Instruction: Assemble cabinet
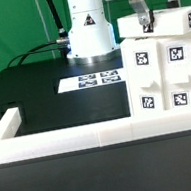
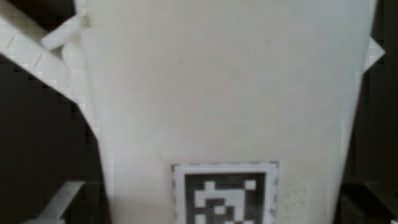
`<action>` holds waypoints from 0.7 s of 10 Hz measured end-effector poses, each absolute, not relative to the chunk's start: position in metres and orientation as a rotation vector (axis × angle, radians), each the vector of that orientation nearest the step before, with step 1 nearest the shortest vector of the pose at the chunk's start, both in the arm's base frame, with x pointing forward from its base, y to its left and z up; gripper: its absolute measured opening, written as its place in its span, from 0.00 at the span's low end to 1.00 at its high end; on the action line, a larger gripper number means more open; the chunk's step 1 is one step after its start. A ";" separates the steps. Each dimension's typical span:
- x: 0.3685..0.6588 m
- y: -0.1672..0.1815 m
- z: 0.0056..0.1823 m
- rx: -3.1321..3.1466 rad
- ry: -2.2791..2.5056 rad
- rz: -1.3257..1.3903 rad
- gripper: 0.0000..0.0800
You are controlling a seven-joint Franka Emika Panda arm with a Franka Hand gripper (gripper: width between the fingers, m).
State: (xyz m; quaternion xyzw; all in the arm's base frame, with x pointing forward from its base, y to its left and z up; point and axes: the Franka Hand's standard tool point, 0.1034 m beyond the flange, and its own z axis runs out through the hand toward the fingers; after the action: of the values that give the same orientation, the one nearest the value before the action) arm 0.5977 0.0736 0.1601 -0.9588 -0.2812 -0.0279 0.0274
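Observation:
The cabinet point(image 1: 165, 71) is a white boxy body with small black-and-white tags, standing at the exterior view's right. A white top block point(image 1: 167, 22) lies on it. My gripper point(image 1: 146, 20) reaches down from above onto that top block. In the wrist view the white top block fills the picture, with one tag point(image 2: 228, 195) between my fingers. One grey finger point(image 2: 64, 200) stands beside the block's edge. The other finger is barely visible in the dark. The jaws are closed on the top block.
The marker board point(image 1: 99, 80) lies flat on the black table in front of the robot base point(image 1: 86, 34). A low white rim point(image 1: 81, 139) borders the table's front and turns back at the exterior view's left point(image 1: 7, 123).

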 end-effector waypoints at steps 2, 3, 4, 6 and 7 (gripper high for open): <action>0.598 0.073 0.160 -3.027 -0.586 -0.100 0.70; 0.597 0.074 0.159 -3.053 -0.413 -0.107 0.70; 0.597 0.073 0.159 -3.064 -0.301 -0.113 0.70; 0.598 0.073 0.159 -3.070 0.046 -0.131 0.70; 0.599 0.074 0.159 -3.065 0.136 -0.141 0.70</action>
State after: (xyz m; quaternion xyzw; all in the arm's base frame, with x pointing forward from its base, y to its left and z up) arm 0.5993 0.0740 0.1589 -0.9973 0.0443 -0.0458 0.0353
